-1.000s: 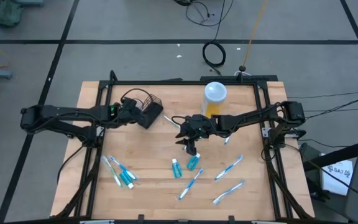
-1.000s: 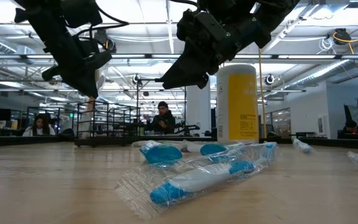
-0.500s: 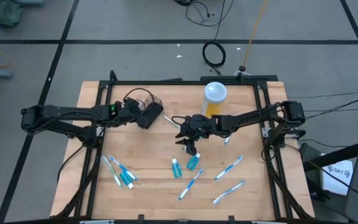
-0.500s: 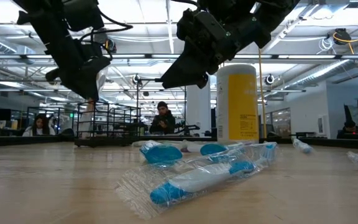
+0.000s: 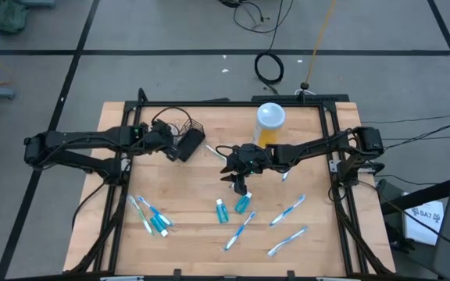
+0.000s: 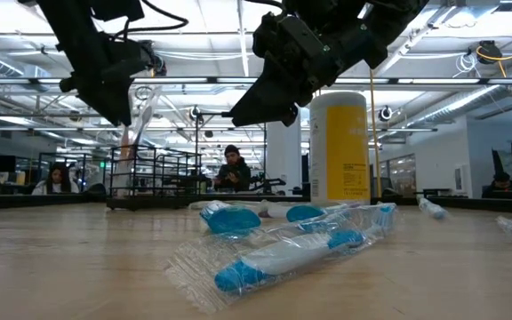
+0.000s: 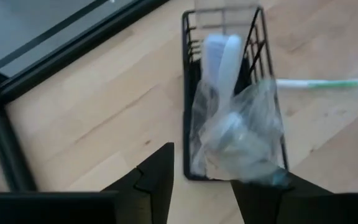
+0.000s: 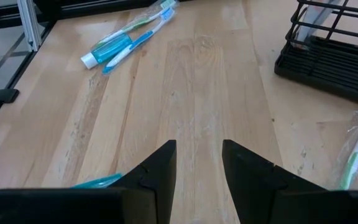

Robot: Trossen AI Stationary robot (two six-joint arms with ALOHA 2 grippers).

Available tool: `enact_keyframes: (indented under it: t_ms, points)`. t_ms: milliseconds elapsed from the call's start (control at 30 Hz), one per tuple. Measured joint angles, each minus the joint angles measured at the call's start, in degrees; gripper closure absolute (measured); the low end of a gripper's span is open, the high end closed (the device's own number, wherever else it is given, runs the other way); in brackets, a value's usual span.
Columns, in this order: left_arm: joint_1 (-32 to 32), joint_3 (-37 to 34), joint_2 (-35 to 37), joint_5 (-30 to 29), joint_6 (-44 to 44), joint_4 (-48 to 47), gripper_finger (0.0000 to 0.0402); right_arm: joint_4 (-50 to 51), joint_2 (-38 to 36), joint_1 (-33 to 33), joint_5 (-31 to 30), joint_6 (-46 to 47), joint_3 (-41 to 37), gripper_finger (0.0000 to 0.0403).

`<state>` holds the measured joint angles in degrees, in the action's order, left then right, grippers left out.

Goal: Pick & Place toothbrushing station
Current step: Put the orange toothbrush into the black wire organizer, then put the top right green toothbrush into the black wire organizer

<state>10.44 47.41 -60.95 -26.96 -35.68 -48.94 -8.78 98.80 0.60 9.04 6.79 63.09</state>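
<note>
I see the black wire basket (image 5: pixel 184 140) standing upright on the wooden table (image 5: pixel 303 242) toward its back-left part, with a plastic-wrapped toothbrush (image 7: pixel 229 93) resting inside it. My left gripper (image 5: pixel 164 139) sits just beside the basket; in its wrist view its two fingers stand apart with nothing between them, the basket ahead of the gap. My right gripper (image 5: pixel 239 181) hangs above the table's middle, fingers parted a moderate way and empty, over bare wood. Near it, toward the front, lie two teal tubes (image 5: pixel 243 204), and further right and forward three loose toothbrushes (image 5: pixel 287 209). A cluster of toothbrushes and a tube (image 5: pixel 151 217) lies at the front-left. A yellow canister with a white lid (image 5: pixel 269 121) stands at the back, behind the right arm.
</note>
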Motion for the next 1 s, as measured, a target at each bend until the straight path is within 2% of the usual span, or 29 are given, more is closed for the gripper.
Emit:
enact_keyframes:
  t_ms: [333,567,867,1000]
  points:
    - [-0.02,0.09,-0.06,0.06,2.17,-1.02,0.0249,0.01,0.0,0.0,0.0,0.02,0.0,0.0277]
    - [-0.07,0.09,-1.31,7.44,5.71,-1.21,0.025,0.0,0.0,0.0,0.0,0.01,0.0,0.0277]
    - [-0.07,0.09,-1.33,5.62,9.07,-3.2,0.025,0.0,0.0,0.0,0.0,0.02,0.0,0.0277]
    - [-0.44,0.09,-1.33,6.51,9.76,-7.18,0.025,0.0,0.0,0.0,0.0,0.02,0.0,0.0277]
